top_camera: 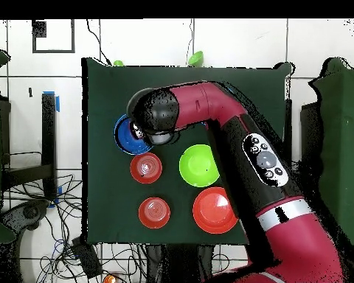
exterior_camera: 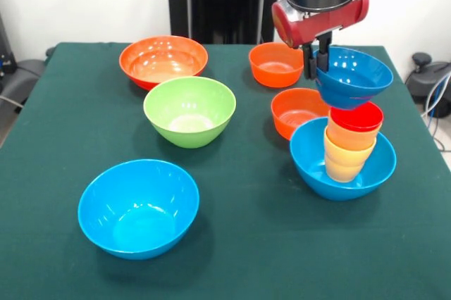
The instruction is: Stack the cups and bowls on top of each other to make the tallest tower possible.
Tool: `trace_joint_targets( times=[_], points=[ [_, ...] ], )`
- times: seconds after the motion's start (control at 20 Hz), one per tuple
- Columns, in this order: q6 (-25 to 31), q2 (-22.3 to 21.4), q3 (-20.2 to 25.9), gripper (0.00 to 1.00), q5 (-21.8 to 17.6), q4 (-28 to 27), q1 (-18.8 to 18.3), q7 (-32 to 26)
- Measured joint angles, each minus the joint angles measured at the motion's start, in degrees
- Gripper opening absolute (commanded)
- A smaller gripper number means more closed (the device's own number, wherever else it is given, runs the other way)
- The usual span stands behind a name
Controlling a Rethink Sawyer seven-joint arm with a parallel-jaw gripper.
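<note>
Green cloth covers the tabletop [exterior_camera: 232, 244], and every loose container on it sits empty. In the front view a large light-blue bowl [exterior_camera: 138, 207] sits at seven o'clock, a large green bowl [exterior_camera: 189, 110] near the centre, a large orange bowl [exterior_camera: 163, 60] at eleven o'clock, and two small orange bowls at one o'clock, one [exterior_camera: 276, 63] farther back than the other [exterior_camera: 296, 110]. At four o'clock a second large light-blue bowl [exterior_camera: 343, 159] holds the tower [exterior_camera: 350, 141]: nested yellow-orange cups [exterior_camera: 345, 160] low in the bowl, an orange piece above them and a red cup [exterior_camera: 356, 116] on top. The claw [exterior_camera: 318, 52] is clamped on the left rim of a small dark blue bowl [exterior_camera: 354, 76], held tilted just above the red cup; whether the two touch cannot be told.

From overhead, the arm [top_camera: 231, 140] crosses the tabletop and hides the tower and the claw; only a crescent of blue bowl [top_camera: 127, 136] shows at nine o'clock. The green bowl and three orange bowls are visible there, while the first light-blue bowl is hidden under the arm.
</note>
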Motion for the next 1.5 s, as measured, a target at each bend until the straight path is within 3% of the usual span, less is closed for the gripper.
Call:
trace_joint_targets(
  times=[0.55, 1.5],
  points=[
    [-3.8, -0.7, 0.0, 0.00, 0.0, 4.0, -0.1, 0.0],
    [-6.5, -0.8, 0.0, 0.00, 0.0, 4.2, 2.2, 0.0]
  ],
)
